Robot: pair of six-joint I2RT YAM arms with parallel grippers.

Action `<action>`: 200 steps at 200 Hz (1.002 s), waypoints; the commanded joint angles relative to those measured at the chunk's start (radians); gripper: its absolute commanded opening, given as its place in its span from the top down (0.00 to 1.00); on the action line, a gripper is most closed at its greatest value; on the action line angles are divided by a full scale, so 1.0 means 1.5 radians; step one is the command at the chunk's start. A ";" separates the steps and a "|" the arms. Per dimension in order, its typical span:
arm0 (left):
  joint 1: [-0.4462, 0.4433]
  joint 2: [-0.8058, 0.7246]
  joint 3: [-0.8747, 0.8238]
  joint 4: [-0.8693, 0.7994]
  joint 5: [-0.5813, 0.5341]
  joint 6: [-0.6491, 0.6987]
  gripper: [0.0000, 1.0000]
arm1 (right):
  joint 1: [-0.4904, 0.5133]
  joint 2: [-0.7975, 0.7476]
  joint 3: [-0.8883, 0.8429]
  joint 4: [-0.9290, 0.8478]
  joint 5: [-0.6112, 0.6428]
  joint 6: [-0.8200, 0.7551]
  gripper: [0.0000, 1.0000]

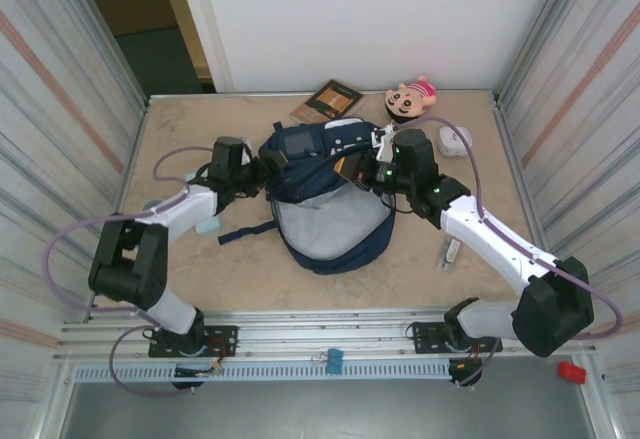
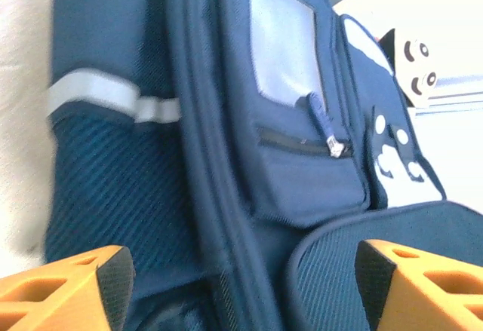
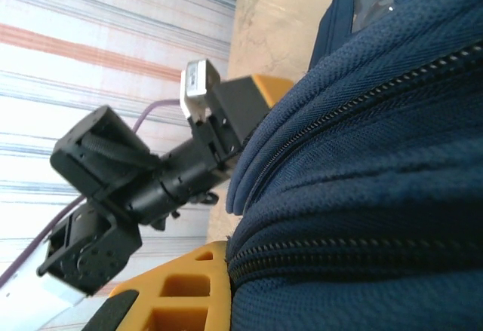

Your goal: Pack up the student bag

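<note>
Two arms worked one target. Nearest their bases, the student bag [image 1: 330, 229] lay flat in the middle of the table, its mouth gaping toward the near edge with the pale grey lining on show. A small teal object [image 1: 207, 224] sat just beside the left arm.

Up at the bag's left flank, the left gripper [image 1: 260, 171] was released, its orange fingers [image 2: 60, 289] spread wide over navy fabric with nothing pinched. Across on the right flank, the right gripper [image 1: 352, 171] was clenched tight, apparently on a fold of the zippered rim, though the pinch itself was hidden behind fabric.

Judging by that, the job in hand was holding the mouth open for loading. Done well, the left would close on the rim opposite, not on the side pocket. Both would then lift and spread gently so the opening held its shape.

Beyond the bag, a brown booklet [image 1: 328, 100], a plush doll [image 1: 411, 99] and a small white item [image 1: 455, 140] waited near the far wall.
</note>
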State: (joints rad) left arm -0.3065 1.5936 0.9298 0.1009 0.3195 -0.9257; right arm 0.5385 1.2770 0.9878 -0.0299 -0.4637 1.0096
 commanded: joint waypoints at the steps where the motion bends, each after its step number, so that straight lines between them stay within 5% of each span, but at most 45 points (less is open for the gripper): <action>1: 0.006 0.048 0.052 0.032 0.039 -0.009 0.22 | 0.012 -0.004 -0.001 0.047 -0.021 -0.021 1.00; 49: 0.007 0.155 0.125 0.009 0.046 0.018 0.27 | 0.023 -0.003 -0.006 0.057 -0.037 -0.026 1.00; 109: 0.001 0.107 0.146 0.022 0.049 0.083 1.00 | 0.028 -0.029 -0.011 0.031 -0.005 -0.052 1.00; 155: -0.007 0.036 0.183 0.093 0.092 0.139 1.00 | 0.037 -0.084 0.014 -0.015 0.060 -0.113 1.00; 200: 0.006 0.071 0.236 0.170 0.133 0.178 1.00 | 0.058 -0.089 0.052 -0.018 0.114 -0.177 1.00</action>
State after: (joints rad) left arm -0.3031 1.7164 1.1938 0.1566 0.4351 -0.7136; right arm 0.5980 1.1648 0.9962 -0.1074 -0.3355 0.8497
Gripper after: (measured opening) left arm 0.094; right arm 0.080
